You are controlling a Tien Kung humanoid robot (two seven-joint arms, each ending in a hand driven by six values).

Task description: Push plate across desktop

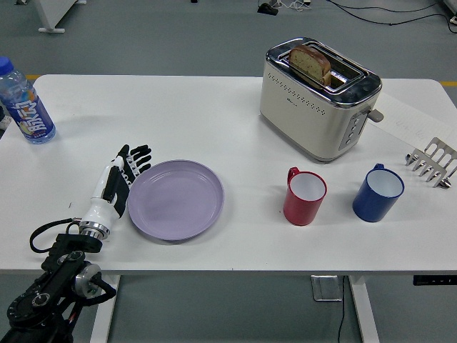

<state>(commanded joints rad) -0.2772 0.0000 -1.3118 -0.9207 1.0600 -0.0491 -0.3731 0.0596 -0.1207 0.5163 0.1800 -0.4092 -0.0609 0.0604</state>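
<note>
Left hand (116,184), lower left of frame: fingers extended flat, holding nothing, edge against rim of purple plate (176,199), posed for shoving rightward toward red mug (305,196).

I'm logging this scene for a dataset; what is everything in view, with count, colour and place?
plate: 1, lilac, front left of the table, beside the left hand
toaster: 1, cream and chrome, far right of centre, bread in its slot
red mug: 1, right of the plate
blue mug: 1, right of the red mug
bottle: 1, clear with blue label, far left edge
metal rack: 1, silver, right edge
table: 1, white
left hand: 1, black and white, fingers extended, against the plate's left rim
</note>
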